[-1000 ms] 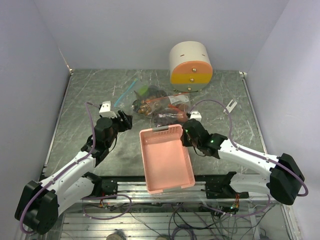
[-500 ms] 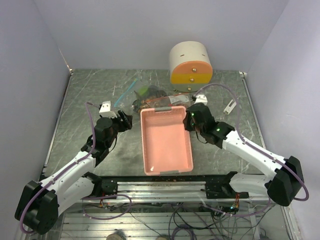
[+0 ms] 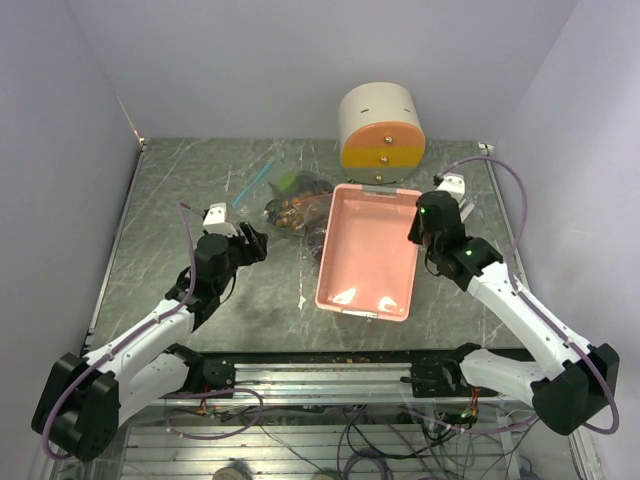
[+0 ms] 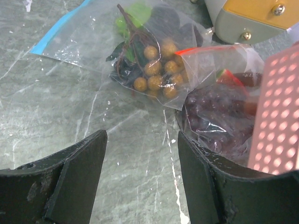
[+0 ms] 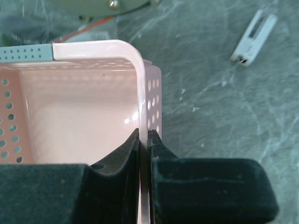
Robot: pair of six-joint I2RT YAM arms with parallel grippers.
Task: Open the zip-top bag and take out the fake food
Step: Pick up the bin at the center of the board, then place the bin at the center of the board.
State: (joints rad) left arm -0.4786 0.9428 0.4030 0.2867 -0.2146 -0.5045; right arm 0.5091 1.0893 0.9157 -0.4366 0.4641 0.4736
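Note:
A clear zip-top bag point(image 3: 290, 205) with a blue strip lies at the back middle of the table. It also shows in the left wrist view point(image 4: 93, 44). Inside are a tan-brown grape bunch point(image 4: 159, 70) and a green piece point(image 4: 135, 14); a dark purple grape bunch point(image 4: 219, 116) is in a second bag, with a red strip. My left gripper point(image 3: 250, 243) is open and empty, just left of the bag point(image 4: 142, 172). My right gripper point(image 3: 422, 222) is shut on the right wall of the pink perforated basket point(image 3: 368, 252), as the right wrist view point(image 5: 144, 140) shows, with the basket wall point(image 5: 140, 84) between the jaws.
A cream drum with an orange and yellow face point(image 3: 380, 130) stands at the back, behind the bag. A small white clip point(image 5: 254, 37) lies on the table right of the basket. The white piece point(image 3: 213, 214) by the left gripper is part of my wrist.
My right gripper has carried the pink basket from the front middle to the back right, beside the bag. The left arm has barely moved.

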